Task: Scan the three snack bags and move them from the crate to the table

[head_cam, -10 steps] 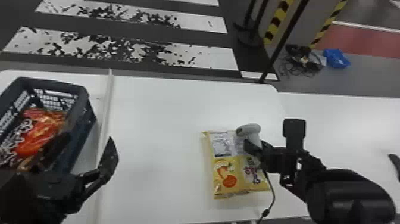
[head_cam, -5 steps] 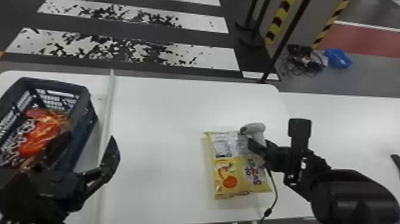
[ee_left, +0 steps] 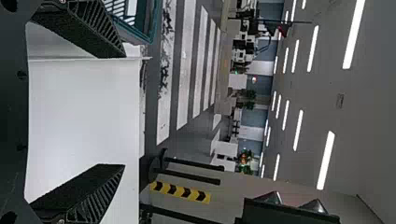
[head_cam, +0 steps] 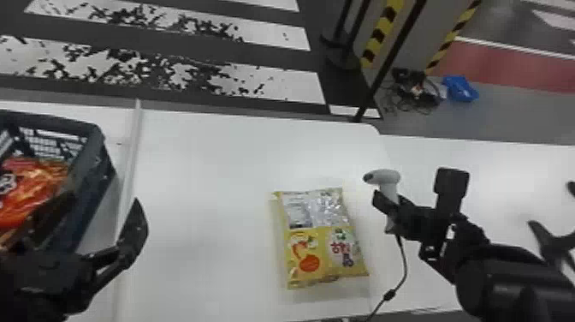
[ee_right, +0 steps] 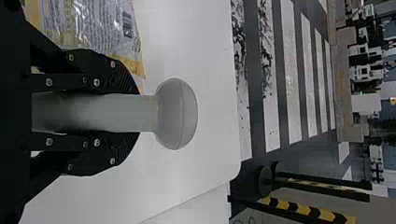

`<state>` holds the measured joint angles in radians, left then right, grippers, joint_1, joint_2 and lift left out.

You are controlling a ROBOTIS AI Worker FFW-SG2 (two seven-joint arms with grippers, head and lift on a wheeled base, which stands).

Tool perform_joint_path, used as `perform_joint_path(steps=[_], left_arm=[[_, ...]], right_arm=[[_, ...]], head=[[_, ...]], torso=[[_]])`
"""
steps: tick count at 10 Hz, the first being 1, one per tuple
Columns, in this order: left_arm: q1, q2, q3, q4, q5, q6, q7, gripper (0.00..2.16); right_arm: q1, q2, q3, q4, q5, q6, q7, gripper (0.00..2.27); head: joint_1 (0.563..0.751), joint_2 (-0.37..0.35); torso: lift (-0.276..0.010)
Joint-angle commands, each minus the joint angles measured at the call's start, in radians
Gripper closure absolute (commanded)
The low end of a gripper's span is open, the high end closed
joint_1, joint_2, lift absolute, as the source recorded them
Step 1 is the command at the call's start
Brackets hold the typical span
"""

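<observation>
Snack bag on table, crate to its left, scanner to its right

Blurred print on snack bag, none legible

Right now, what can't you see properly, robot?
Crate: left part cut off by the head view's left edge.
Orange snack bag: partly hidden behind the left gripper, head view.
Yellow snack bag: underside hidden by the bag itself, head view.
Scanner: handle's sides covered by the right gripper, right wrist view.
</observation>
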<state>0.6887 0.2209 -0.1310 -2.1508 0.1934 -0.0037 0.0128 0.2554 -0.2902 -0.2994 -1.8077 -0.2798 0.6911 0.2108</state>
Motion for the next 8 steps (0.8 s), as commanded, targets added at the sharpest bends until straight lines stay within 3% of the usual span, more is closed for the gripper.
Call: perform_joint_path(steps=[1, 3, 6, 7, 8], left_arm=[[0.0, 0.0, -0.002, 0.0, 0.006, 0.0, -0.001, 0.02], [0.002, 0.0, -0.006, 0.0, 0.004, 0.0, -0.001, 0.02], [0.005, 0.0, -0.012, -0.003, 0.0, -0.006, 0.001, 0.02], [0.006, 0.0, -0.016, -0.003, 0.0, -0.006, 0.001, 0.02], [0.006, 0.0, -0.021, -0.004, -0.002, -0.012, 0.001, 0.02]], right_arm=[[-0.018, -0.021, -0.034, 0.105, -0.001, -0.069, 0.013, 2.23], [-0.05, -0.055, -0.037, 0.249, 0.004, -0.164, 0.033, 2.23], [-0.084, -0.061, -0.021, 0.372, 0.021, -0.213, 0.078, 2.2], [-0.084, -0.058, -0.017, 0.386, 0.021, -0.232, 0.082, 1.99], [-0.084, -0.058, -0.01, 0.404, 0.022, -0.265, 0.082, 1.57]], head=[[0.695, -0.307], [0.695, -0.35], [0.695, -0.35], [0.695, -0.35], [0.695, -0.35]], torso=[[-0.062], [-0.062], [-0.062], [-0.062], [-0.062]])
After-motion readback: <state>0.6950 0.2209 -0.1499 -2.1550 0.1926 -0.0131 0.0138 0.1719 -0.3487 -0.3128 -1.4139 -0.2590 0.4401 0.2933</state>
